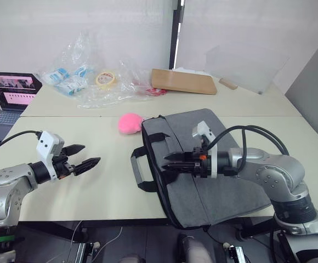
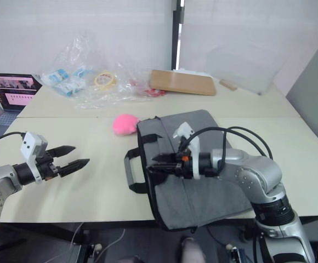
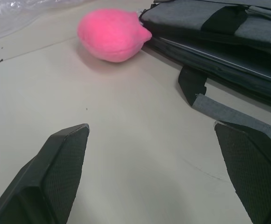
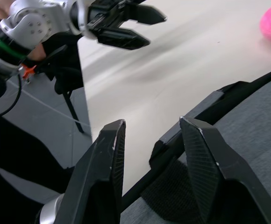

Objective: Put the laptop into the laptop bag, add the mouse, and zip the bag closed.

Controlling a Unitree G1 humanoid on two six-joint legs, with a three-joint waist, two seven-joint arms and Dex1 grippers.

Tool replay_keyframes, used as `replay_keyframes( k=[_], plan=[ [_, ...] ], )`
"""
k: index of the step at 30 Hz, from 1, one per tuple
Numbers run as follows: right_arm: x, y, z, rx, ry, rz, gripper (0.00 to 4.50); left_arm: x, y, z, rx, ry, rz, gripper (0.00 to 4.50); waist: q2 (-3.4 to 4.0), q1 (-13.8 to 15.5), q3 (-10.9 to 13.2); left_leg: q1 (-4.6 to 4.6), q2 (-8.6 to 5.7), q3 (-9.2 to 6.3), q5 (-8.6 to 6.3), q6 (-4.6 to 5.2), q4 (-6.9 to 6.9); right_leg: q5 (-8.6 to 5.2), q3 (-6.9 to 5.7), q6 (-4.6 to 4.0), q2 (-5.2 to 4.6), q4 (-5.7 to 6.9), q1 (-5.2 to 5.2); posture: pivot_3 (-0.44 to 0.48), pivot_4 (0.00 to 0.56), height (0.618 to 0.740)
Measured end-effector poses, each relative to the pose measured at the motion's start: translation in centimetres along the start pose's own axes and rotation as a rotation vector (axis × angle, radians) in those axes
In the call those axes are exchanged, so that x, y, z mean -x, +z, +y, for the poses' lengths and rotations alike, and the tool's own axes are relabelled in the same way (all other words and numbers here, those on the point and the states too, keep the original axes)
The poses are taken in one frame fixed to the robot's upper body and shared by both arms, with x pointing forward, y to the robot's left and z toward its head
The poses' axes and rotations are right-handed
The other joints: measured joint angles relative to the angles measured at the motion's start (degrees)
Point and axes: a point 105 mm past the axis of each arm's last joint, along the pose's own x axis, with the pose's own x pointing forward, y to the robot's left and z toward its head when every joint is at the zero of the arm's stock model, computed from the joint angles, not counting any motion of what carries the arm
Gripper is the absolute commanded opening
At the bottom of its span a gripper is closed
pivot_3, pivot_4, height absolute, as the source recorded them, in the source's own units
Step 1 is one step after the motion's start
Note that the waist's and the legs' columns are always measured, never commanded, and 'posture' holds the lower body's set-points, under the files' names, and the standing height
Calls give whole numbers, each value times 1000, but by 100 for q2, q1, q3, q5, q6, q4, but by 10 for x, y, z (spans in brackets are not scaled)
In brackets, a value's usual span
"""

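From the head views, the grey fabric laptop bag (image 1: 203, 164) lies flat at the desk's (image 1: 93, 192) near edge, one corner hanging over it, black handles toward the left gripper (image 1: 83, 156). That gripper hovers over bare cream desk with its fingers spread. The right gripper (image 1: 170, 163) sits over the bag's left edge, fingers parted. A fluffy pink ball (image 1: 130, 123) touches the bag's far corner. Crinkled plastic bags (image 1: 87, 76), a tape roll (image 1: 105, 79) and a wooden board (image 1: 183, 81) lie toward the far edge; a small dark laptop with a lit screen (image 1: 12, 90) sits at the left.

In the left wrist view, a thin silver laptop (image 3: 229, 60) edge shows inside the bag's open mouth.

In the right wrist view, the fingers (image 4: 205, 163) straddle the bag's black edging.
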Motion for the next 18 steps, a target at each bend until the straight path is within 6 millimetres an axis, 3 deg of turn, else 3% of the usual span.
replay_keyframes(
  k=[3,6,14,15,18],
  plan=[
    [7,6,-7,2,-52,-35,1977,-8,3,-3,0,-39,1,4500,0,9,0,-1,0,0,0,0,2,0,0,0,0,1,0,0,150,740],
    [27,5,-18,-4,-123,-32,1977,-24,10,-8,4,-88,-18,4500,0,57,0,-3,-3,-8,0,1,5,0,-1,0,-1,-2,7,0,150,740],
    [108,-13,-50,-12,-381,16,4494,-95,31,-28,197,-220,-112,4500,-5,185,-2,2,1,-7,-9,23,14,5,7,8,-3,-21,81,0,150,740],
    [128,-21,-58,-8,-446,40,4494,-105,33,-33,233,-245,-117,4500,-7,215,-3,2,1,-8,-12,30,19,6,7,10,-3,-22,85,0,150,740],
    [161,-35,-70,-9,-550,68,4494,-123,29,-37,308,-261,-107,4500,-9,212,-4,1,0,-1,-16,40,25,9,13,14,-4,-24,85,0,150,740]
  ],
)
